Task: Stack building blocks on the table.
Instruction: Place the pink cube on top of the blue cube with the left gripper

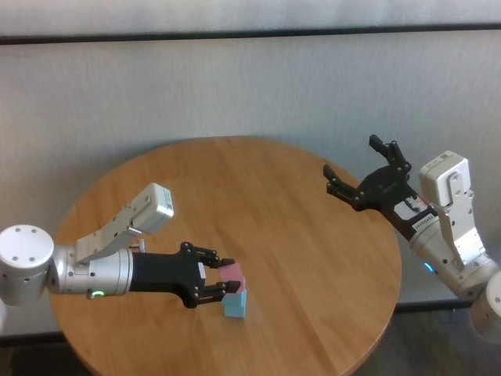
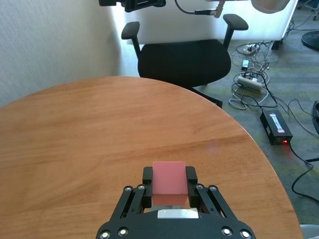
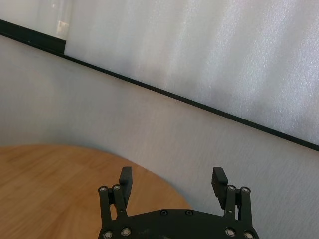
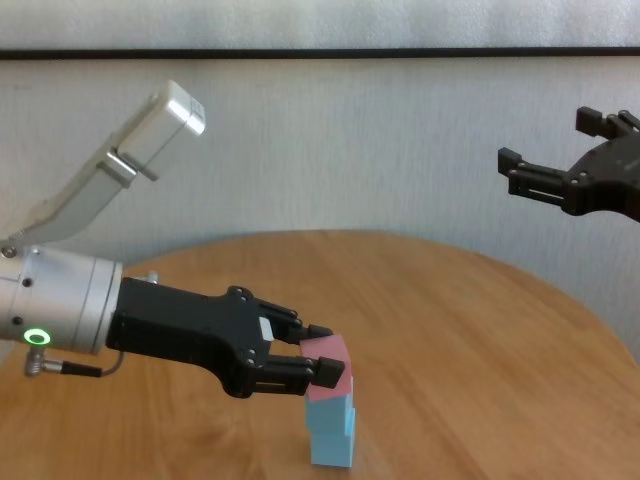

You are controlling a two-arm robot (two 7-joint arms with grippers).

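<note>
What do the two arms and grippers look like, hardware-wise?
Both arms are silver-grey cylindrical links. The left gripper and right gripper are matte black linkage-type claws with silver rivets and blocky fingertips. A pale grey boxy module sits on the left wrist, with a green ring light; the right wrist has a similar box.

Silver cylindrical forearms, each with a pale grey boxy camera module on a slanted bracket. Black linkage-style left pincer (image 4: 315,358) and right pincer (image 1: 362,168), silver screws at the pivots. Green ring light and thin cable on the left forearm
</note>
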